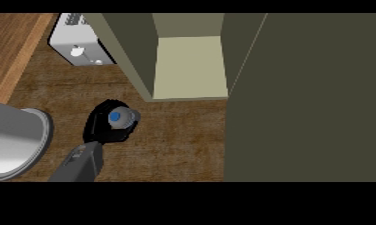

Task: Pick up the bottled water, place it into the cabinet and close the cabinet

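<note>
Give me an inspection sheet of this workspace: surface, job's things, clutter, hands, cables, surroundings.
Surface: brown wood-grain counter; a lighter wooden strip runs along its far left.
Job's things: bottled water, seen from above with its blue cap, stands in front of the cabinet; the cabinet is open, its pale shelf bare, and its door fills the view's right.
Clutter: white toaster left of the cabinet; grey round vessel at the left edge.
Hands: left hand curled round the bottle; right hand nothing seen.
Cables: nothing seen.
Surroundings: nothing seen.
</note>
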Robot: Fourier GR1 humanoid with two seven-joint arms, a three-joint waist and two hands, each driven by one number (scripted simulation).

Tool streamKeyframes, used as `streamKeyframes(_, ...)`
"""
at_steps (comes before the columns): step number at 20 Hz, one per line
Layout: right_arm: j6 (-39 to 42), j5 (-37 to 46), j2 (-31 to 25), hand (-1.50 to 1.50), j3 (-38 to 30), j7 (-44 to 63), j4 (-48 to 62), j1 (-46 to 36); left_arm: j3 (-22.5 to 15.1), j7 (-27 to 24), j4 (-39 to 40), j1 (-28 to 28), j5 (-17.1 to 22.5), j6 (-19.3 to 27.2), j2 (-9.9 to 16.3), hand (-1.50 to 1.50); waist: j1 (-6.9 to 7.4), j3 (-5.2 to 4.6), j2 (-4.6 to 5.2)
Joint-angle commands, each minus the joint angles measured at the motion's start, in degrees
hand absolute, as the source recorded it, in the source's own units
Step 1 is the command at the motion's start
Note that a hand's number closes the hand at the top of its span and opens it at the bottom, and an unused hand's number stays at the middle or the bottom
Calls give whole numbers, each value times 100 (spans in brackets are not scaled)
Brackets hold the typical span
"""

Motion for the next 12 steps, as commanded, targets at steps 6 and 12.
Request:
streamKeyframes(6,31,-540,-96,-150,-324,261,-674,271,-56,-1091,-368,1086,126,335,-747,150,158,5,-42)
streamKeyframes(12,-113,-301,105,-150,-201,327,-385,-49,-797,-830,-542,784,817,488,-757,150,127,5,-55)
